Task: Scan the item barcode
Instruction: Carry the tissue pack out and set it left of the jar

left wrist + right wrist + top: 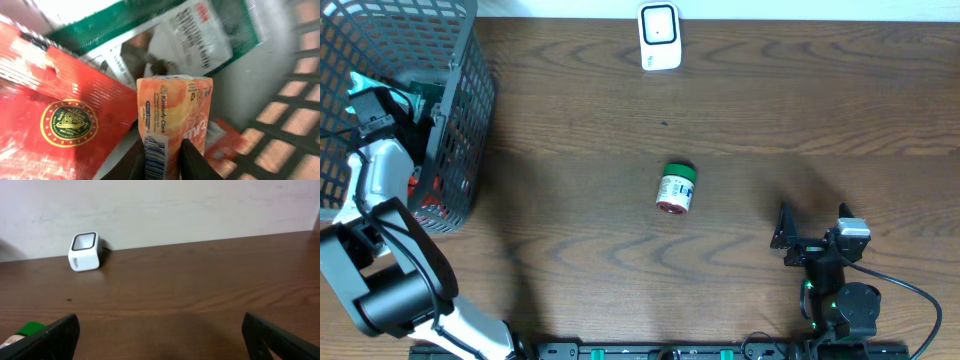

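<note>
Overhead: the left arm (380,180) is reached into the grey basket (460,90) at table left. A white scanner (659,38) is stood at the far edge. A green-lidded jar (676,188) is laid mid-table, apart from the right gripper (813,228).
Left wrist: the orange pack (172,115), barcode showing, is clamped by the left gripper (167,162) inside the basket, beside a red packet (60,115).
Right wrist: jaws are spread wide, nothing held.

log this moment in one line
left gripper: shut on orange pack in basket | right gripper: open | scanner: far edge | jar: mid-table
</note>
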{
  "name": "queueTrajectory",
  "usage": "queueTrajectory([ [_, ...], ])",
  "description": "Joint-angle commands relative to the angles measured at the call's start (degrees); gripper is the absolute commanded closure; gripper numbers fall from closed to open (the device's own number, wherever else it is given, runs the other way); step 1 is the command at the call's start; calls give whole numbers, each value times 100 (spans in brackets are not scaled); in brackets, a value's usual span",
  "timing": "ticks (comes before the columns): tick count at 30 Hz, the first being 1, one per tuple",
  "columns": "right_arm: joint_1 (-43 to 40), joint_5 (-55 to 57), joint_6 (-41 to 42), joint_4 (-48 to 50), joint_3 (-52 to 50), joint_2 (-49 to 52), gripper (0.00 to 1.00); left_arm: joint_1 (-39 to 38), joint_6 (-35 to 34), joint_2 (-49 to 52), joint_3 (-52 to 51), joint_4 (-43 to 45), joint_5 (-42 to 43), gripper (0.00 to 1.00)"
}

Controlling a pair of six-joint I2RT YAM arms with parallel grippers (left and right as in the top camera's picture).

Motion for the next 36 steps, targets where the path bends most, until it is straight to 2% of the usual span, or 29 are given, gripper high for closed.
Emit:
queueTrajectory([
  [1, -33, 55, -42, -17, -4, -24, 1, 35, 87, -713, 28, 72, 11, 81],
  [3, -33, 55, -42, -17, -4, -24, 1, 42, 136, -1064, 35, 70, -216, 87],
  [16, -33, 55, -42, -17, -4, -24, 1, -39, 682, -4041, 323, -426, -1611, 88],
  [20, -33, 55, -42, -17, -4, -24, 1, -302, 848, -4664, 494, -616, -1644, 87],
  [23, -33, 52, -42, -17, -4, -24, 1, -837, 850, -4972, 678, -1147, -1644, 88],
  [29, -33, 55, -42, -17, -4, -24, 1, -2450, 782, -4981, 850, -2192, -1803, 92],
  [32, -33, 55, -42, -17, -4, -24, 1, -3254, 540, -4708, 850, -2555, -2422, 92],
  [34, -33, 55, -42, -17, -4, -24, 1, -4135, 369, -4148, 850, -2820, -2774, 92],
  [36, -33, 55, -42, -17, -4, -24, 1, -4651, 114, -3731, 850, -2953, -3091, 92],
])
